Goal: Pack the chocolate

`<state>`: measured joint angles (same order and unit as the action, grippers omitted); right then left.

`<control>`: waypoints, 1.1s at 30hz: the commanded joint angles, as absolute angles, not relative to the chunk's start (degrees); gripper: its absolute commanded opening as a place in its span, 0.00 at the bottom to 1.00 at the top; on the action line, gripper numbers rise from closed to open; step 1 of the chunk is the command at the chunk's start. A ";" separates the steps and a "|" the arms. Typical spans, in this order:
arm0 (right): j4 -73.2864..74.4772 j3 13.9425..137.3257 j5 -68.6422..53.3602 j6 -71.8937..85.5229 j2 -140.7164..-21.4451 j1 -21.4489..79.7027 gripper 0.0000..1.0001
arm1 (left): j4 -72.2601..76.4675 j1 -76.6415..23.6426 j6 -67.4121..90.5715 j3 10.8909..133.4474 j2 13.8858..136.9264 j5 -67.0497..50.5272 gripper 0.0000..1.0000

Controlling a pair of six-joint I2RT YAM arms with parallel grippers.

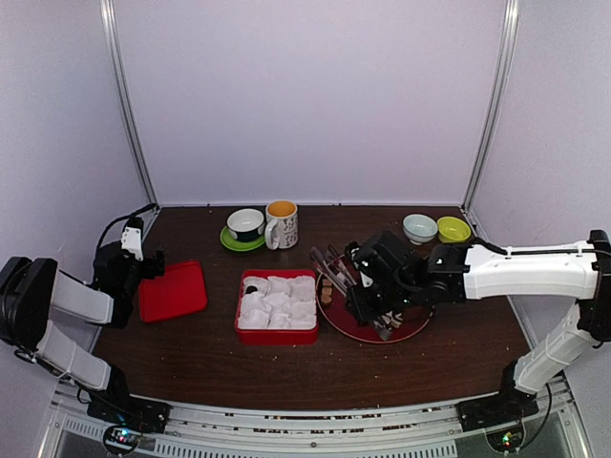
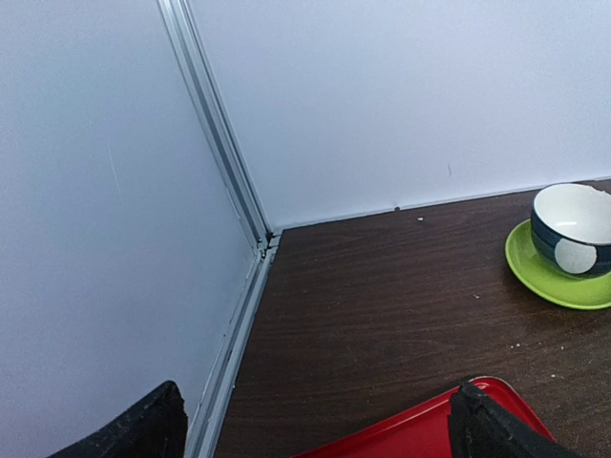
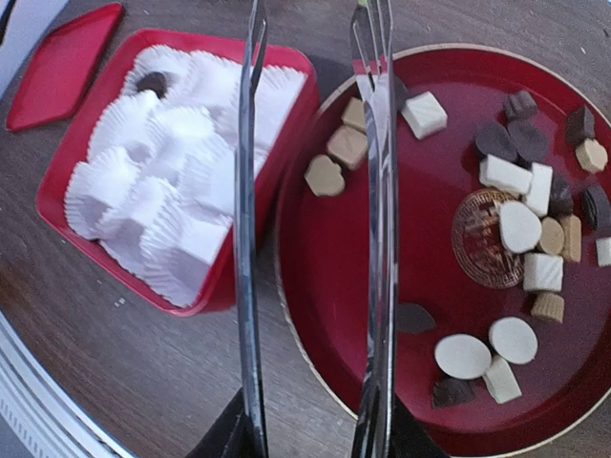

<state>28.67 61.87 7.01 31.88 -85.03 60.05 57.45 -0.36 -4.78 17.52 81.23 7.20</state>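
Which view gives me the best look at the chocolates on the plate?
Right wrist: the chocolates lie spread over the plate beside the tongs, each shape and colour distinct. Top view: the right arm covers most; only a few pieces show. Left wrist: none.

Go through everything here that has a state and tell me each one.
Box: open, one chocolate inside.
Lid: off, flat on the table.
Plate: loaded with chocolates.
Tongs: tips apart, nothing between them.
Right gripper: shut on tongs.
Left gripper: open, empty.
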 commanded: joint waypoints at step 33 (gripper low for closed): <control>42.63 40.92 -10.27 45.01 -57.70 59.68 0.41 | 61.13 0.00 -4.57 17.24 81.49 6.49 0.98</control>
<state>47.27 42.41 -6.55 40.84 -58.48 59.70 57.45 -0.36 -4.78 17.52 81.23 7.20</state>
